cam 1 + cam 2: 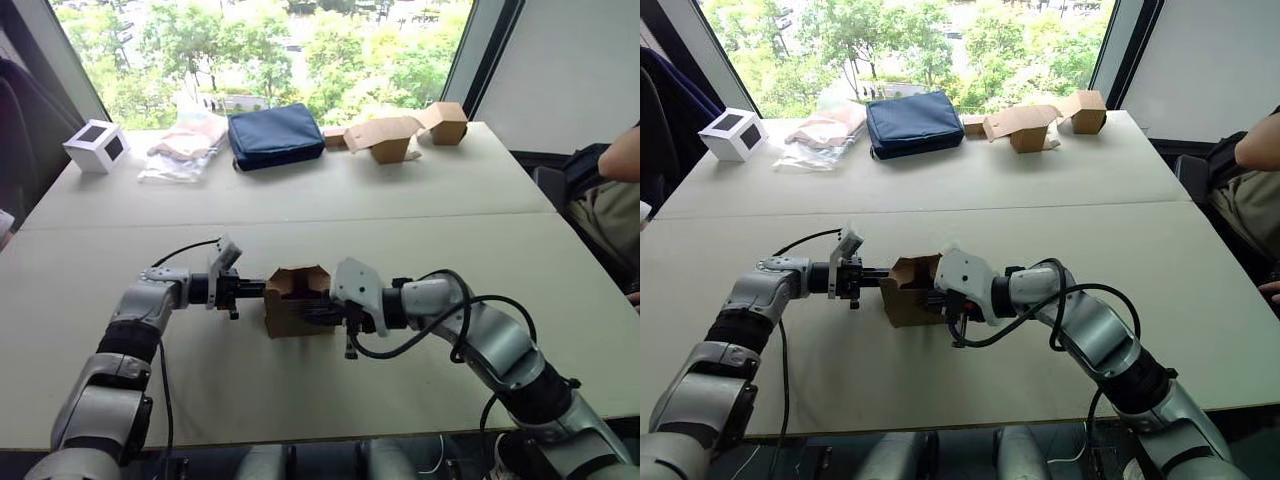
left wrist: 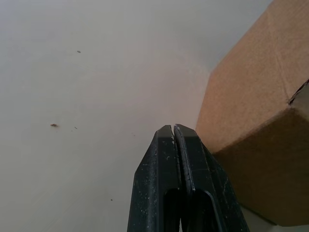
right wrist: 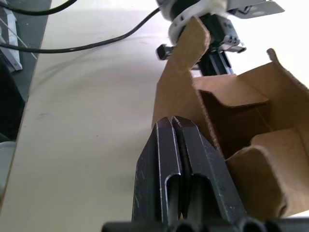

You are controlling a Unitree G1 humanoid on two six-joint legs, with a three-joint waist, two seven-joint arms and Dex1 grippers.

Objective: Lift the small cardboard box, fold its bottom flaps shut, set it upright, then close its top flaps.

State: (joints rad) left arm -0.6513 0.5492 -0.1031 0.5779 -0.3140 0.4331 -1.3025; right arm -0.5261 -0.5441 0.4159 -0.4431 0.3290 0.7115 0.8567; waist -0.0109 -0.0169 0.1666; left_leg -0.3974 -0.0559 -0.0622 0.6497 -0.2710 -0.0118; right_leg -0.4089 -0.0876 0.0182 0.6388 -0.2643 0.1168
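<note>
The small cardboard box (image 1: pixel 290 312) stands on the table (image 1: pixel 400 230) between my two grippers, open end up. Its front and back top flaps (image 1: pixel 298 279) stick up, its two side ones are bent inward, and the right wrist view looks into the brown inside of the small cardboard box (image 3: pixel 241 125). The bottom flaps are hidden beneath it. My left gripper (image 1: pixel 260 289) is shut, its tip against the box's left wall; the left wrist view has the left gripper (image 2: pixel 172 128) right beside that wall (image 2: pixel 251 111). My right gripper (image 1: pixel 322 316) is shut and empty, lying along the box's right front side, by a raised flap (image 3: pixel 181 72).
Along the far edge are a white cube (image 1: pixel 97 145), a clear bag of items (image 1: pixel 185 150), a navy pouch (image 1: pixel 275 135) and two more cardboard boxes (image 1: pixel 385 137) (image 1: pixel 446 122). A person (image 1: pixel 615 190) sits at the right edge.
</note>
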